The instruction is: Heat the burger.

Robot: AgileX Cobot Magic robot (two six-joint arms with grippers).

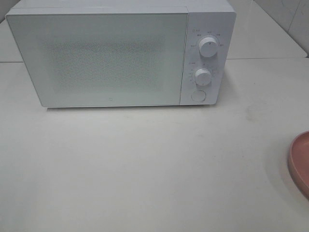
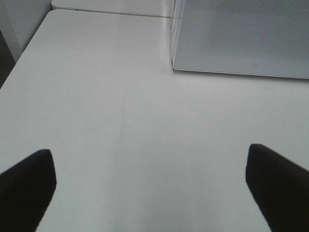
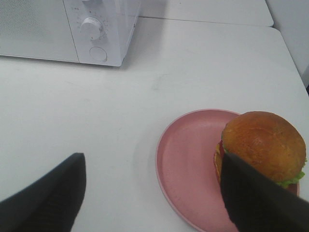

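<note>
Right tool open beside plated burger.

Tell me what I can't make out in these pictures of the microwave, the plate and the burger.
- Burger: absent from the exterior high view; in the right wrist view a dark finger covers its near side.
- Pink plate: cut off by the exterior high view's right edge.
- Microwave interior: hidden behind the shut, speckled door.
- Dial markings: too small to read.
- Both arms: outside the exterior high view.

The high camera faces the microwave front from above. Both wrist cameras look low across the counter, each catching that microwave.
</note>
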